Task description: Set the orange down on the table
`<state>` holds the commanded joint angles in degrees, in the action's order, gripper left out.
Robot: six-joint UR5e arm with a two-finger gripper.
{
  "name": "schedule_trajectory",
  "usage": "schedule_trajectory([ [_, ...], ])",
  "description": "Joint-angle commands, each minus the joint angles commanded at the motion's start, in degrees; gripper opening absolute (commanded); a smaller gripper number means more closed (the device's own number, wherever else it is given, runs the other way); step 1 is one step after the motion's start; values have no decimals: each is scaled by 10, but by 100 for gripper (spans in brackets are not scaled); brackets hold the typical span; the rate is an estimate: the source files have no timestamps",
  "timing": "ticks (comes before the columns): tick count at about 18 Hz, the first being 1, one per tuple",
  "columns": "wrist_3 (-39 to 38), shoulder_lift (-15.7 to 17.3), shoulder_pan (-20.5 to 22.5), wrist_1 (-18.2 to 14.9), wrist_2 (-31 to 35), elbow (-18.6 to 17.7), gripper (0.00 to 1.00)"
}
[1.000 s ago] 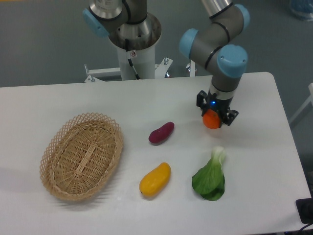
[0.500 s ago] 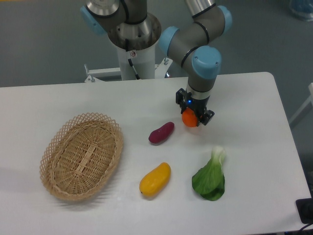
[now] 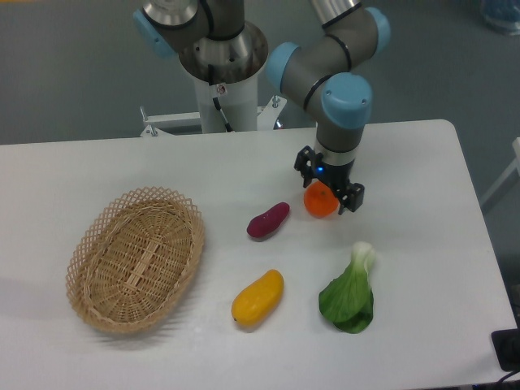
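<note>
From the fixed camera, the end effector looks open above the orange, low over the counter, contact unclear. The round fruit may roll left into the purple sweet potato just beside it, or toward the bok choy below.

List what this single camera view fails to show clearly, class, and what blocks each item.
1. Top of the small round orange: covered by the black two-finger gripper.
2. Whether the orange touches the white table: unclear.
3. Dark object, bottom right: cropped by the edge.
</note>
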<state>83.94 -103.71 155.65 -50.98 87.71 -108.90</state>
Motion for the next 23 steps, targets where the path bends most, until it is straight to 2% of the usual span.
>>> schedule_trajectory([
  [2, 1, -5, 13, -5, -1, 21, 100],
  [5, 1, -19, 17, -37, -2, 62, 100],
  [8, 0, -46, 18, -61, -2, 110, 100],
  [10, 0, -69, 28, -64, -2, 147, 100],
  [15, 0, -106, 38, -66, -1, 199, 100],
  [17, 1, -119, 39, -79, -1, 218, 100],
  [19, 5, -137, 39, -109, -1, 251, 100],
  [23, 5, -152, 39, -111, -1, 272, 100],
])
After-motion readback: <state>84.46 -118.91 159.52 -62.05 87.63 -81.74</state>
